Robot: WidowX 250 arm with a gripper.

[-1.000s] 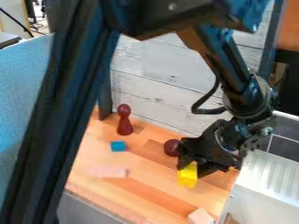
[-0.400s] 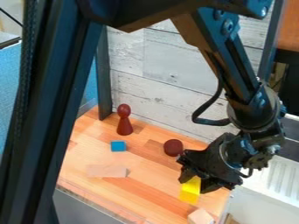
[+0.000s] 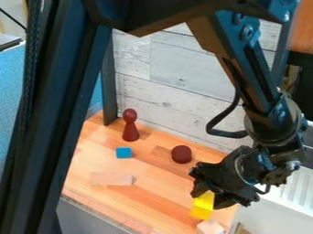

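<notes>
The black gripper [image 3: 205, 194] hangs low over the right front part of the wooden counter [image 3: 153, 183]. It is shut on a yellow block [image 3: 202, 206], whose upper end sits between its fingers. Just below the yellow block in the view is a pale wooden block [image 3: 210, 226]; whether the two touch I cannot tell. Behind the gripper lies a dark red round piece [image 3: 181, 154].
A dark red pawn-shaped piece [image 3: 130, 125] stands near the back wall, with a small blue cube [image 3: 123, 152] in front. A flat pale block [image 3: 111, 178] lies left of centre. At the right is a white ridged surface [image 3: 293, 194]. A dark post rises at left.
The gripper has moved toward the counter's front with the yellow block, closer to the pale wooden block. The round piece is now less covered by the gripper. The other pieces have stayed put.
</notes>
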